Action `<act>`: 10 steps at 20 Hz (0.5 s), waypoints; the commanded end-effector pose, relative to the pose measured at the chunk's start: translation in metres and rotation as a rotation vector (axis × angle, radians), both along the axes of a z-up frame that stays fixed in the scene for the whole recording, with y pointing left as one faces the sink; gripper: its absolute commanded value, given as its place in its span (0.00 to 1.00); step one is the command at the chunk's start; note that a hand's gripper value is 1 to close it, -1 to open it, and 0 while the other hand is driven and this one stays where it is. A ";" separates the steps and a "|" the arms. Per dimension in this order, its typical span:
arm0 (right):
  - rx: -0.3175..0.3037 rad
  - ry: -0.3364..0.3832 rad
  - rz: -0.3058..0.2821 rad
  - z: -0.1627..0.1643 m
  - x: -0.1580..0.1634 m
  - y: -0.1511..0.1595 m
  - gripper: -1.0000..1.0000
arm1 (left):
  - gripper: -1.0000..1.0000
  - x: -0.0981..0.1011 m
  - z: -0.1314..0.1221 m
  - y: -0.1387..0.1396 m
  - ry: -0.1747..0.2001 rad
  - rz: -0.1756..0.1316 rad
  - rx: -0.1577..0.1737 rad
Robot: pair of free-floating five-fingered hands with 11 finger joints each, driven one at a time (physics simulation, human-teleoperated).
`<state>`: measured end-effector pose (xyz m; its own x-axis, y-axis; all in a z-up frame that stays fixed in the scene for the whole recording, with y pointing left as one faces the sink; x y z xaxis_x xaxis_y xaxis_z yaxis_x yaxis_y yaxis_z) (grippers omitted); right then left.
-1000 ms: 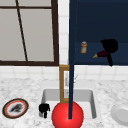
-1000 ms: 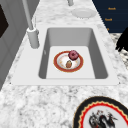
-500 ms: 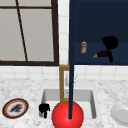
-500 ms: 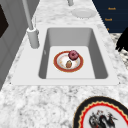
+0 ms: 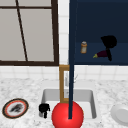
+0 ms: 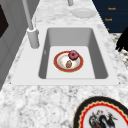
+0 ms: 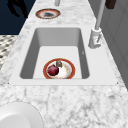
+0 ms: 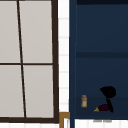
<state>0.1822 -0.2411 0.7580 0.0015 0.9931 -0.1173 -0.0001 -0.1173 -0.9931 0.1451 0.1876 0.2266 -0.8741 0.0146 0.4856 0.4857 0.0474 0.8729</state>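
Front view: the right hand (image 5: 109, 43) sits in the cabinet (image 5: 100, 25), fingers extended down onto the eggplant (image 5: 102, 53). It likely handles light, smooth and slippery; grip mid-body. The left hand (image 5: 44, 108) hovers curled, holding nothing.

Upper view: the eggplant (image 8: 103, 108) lies on the shelf.

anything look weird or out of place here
Yes: an eggplant lies on the shelf of the open blue wall cabinet beside a small jar, with the right hand on it. A red-rimmed plate with food sits down in the sink.
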 end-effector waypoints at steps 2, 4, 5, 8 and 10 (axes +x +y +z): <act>0.032 0.037 -0.015 -0.014 0.002 -0.012 0.00 | 0.50 0.000 0.000 0.000 0.000 0.000 0.000; 0.000 0.083 -0.026 -0.019 0.009 -0.006 0.00 | 0.50 0.000 0.000 0.000 0.000 0.000 0.000; 0.004 0.101 -0.035 -0.018 0.015 -0.009 0.00 | 0.50 0.000 0.000 0.000 0.000 0.000 0.000; -0.027 0.125 -0.044 -0.019 0.014 -0.007 0.00 | 0.50 0.000 0.000 0.000 0.000 0.000 0.000; -0.002 0.124 -0.041 -0.023 0.016 -0.008 0.00 | 0.50 0.000 0.000 0.000 0.000 0.000 0.000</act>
<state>0.1960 -0.2495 0.7377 0.0119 0.9935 -0.1131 -0.0003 -0.1131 -0.9936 0.1451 0.1876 0.2266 -0.8741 0.0146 0.4856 0.4857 0.0474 0.8729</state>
